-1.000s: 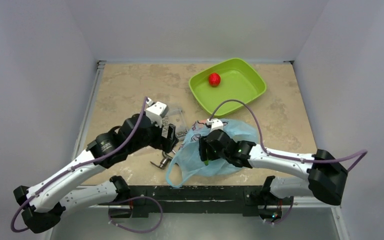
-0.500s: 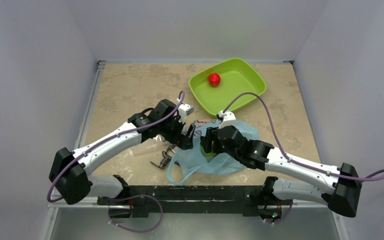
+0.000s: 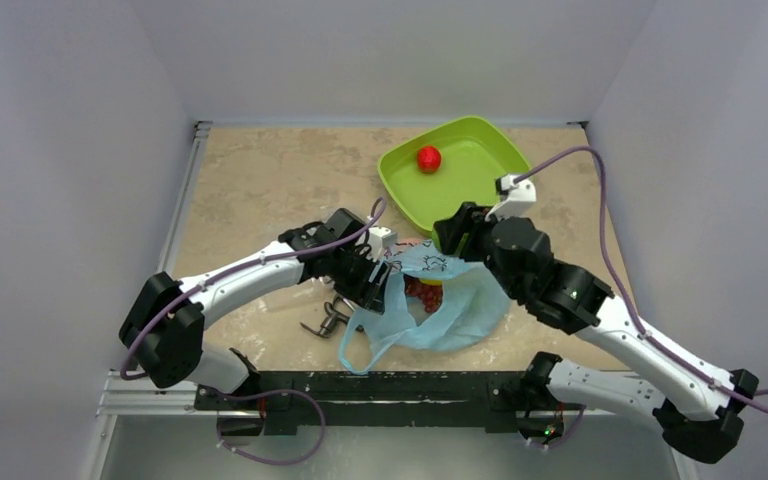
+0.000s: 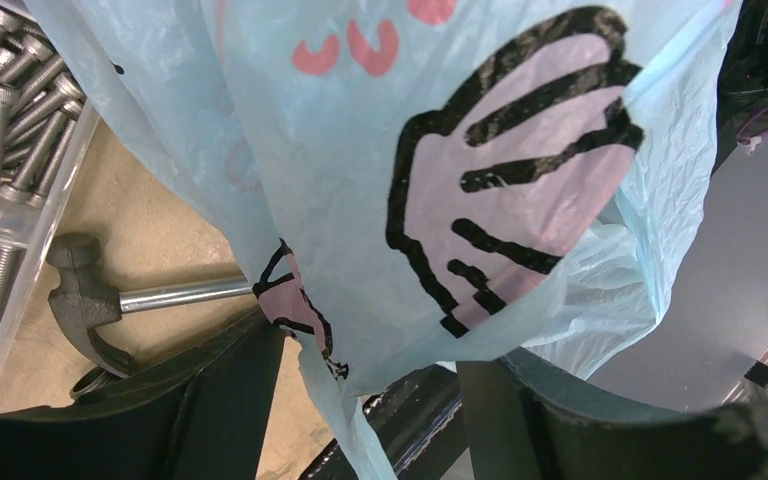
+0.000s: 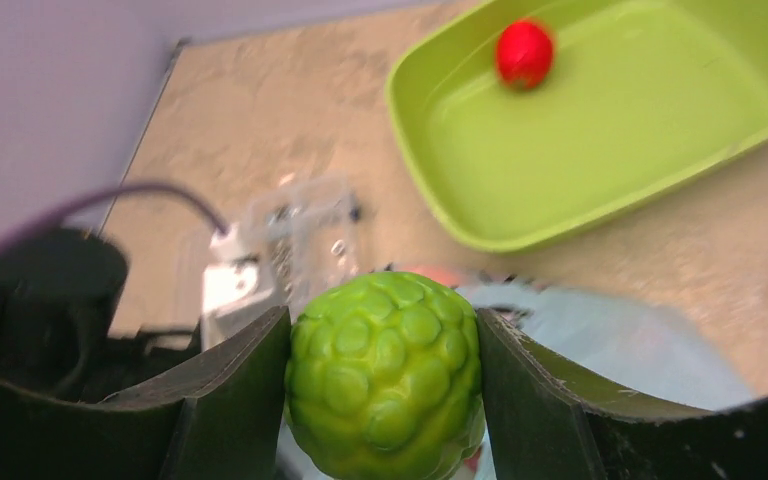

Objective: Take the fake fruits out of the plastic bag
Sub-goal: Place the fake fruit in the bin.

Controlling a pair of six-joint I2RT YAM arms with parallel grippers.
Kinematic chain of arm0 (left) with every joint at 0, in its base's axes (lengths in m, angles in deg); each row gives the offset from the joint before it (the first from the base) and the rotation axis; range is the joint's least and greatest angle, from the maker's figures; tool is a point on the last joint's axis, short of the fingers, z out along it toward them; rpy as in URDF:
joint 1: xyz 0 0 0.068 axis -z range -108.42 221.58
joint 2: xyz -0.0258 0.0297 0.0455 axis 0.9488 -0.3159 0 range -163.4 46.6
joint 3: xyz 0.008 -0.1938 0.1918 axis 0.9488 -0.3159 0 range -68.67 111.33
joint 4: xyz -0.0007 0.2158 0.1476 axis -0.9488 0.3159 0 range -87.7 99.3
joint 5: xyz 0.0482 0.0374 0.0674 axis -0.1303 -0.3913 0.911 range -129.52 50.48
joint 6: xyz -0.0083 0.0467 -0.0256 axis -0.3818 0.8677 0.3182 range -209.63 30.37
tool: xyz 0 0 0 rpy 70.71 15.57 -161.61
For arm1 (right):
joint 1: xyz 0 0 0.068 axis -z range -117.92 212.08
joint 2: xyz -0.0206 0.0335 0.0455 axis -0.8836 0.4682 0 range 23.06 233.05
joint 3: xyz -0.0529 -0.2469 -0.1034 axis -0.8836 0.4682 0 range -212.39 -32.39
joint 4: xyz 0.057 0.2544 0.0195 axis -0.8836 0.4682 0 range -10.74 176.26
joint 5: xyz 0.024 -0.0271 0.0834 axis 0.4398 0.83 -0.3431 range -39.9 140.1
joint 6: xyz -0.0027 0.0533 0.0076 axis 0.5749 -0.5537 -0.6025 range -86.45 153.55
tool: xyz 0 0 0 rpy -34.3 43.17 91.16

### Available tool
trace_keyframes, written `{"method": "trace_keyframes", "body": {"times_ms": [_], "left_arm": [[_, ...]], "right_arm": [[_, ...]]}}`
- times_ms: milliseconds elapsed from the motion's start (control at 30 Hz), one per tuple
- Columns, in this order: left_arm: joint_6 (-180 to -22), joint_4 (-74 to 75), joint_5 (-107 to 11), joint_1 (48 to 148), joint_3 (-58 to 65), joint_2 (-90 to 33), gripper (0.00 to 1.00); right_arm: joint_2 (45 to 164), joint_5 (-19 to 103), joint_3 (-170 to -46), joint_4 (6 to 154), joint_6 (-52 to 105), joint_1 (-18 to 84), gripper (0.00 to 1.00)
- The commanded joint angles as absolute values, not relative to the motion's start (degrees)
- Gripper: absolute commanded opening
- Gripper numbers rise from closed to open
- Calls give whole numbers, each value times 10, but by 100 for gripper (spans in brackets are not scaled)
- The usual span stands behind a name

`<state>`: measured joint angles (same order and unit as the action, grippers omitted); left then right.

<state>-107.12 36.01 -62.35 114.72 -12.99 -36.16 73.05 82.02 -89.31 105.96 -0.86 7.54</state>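
Observation:
The light-blue plastic bag (image 3: 465, 305) lies crumpled at the table's near middle, with a red fruit (image 3: 425, 293) showing in its open mouth. My right gripper (image 3: 452, 232) is above the bag's far edge, shut on a bumpy green fruit (image 5: 385, 390); the jaws (image 5: 382, 320) press both its sides. My left gripper (image 3: 380, 290) is at the bag's left edge. In the left wrist view its jaws (image 4: 370, 350) stand wide apart, with a fold of the printed bag film (image 4: 500, 180) hanging between them. A yellow fruit also shows in the bag's mouth.
A lime-green tray (image 3: 490, 180) at the back right holds a red fruit (image 3: 428, 158), which also shows in the right wrist view (image 5: 523, 52). Grey metal tools (image 3: 325, 320) lie left of the bag, among them a hammer (image 4: 85, 300). A clear box of screws (image 4: 0, 150) lies beside it.
My right gripper has lifted out of the bag and moved back toward the tray with the green fruit. My left arm has swung right to the bag's left edge.

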Motion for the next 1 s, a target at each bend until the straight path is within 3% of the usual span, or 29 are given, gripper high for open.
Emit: {"method": "trace_keyframes", "body": {"times_ms": [0,233,433,500,700,900,967], "left_arm": [[-1034,371,-634,1146,-101,-346,64],[-1009,397,-622,1146,-93,-345,60],[-994,417,-618,1146,-82,-347,67],[-991,420,-620,1146,-80,-344,68],[-989,422,-622,1146,-83,-336,68],[-989,425,-619,1147,-80,-340,68],[-989,425,-619,1147,-81,-337,68]], "right_arm": [[756,795,-932,1035,77,180,0],[899,709,-973,946,126,307,0],[1051,714,-1052,922,172,378,0],[1099,705,-1079,923,178,393,4],[1215,652,-1145,927,179,397,38],[1258,626,-1178,950,163,397,82],[1258,633,-1187,967,167,396,90]]}}
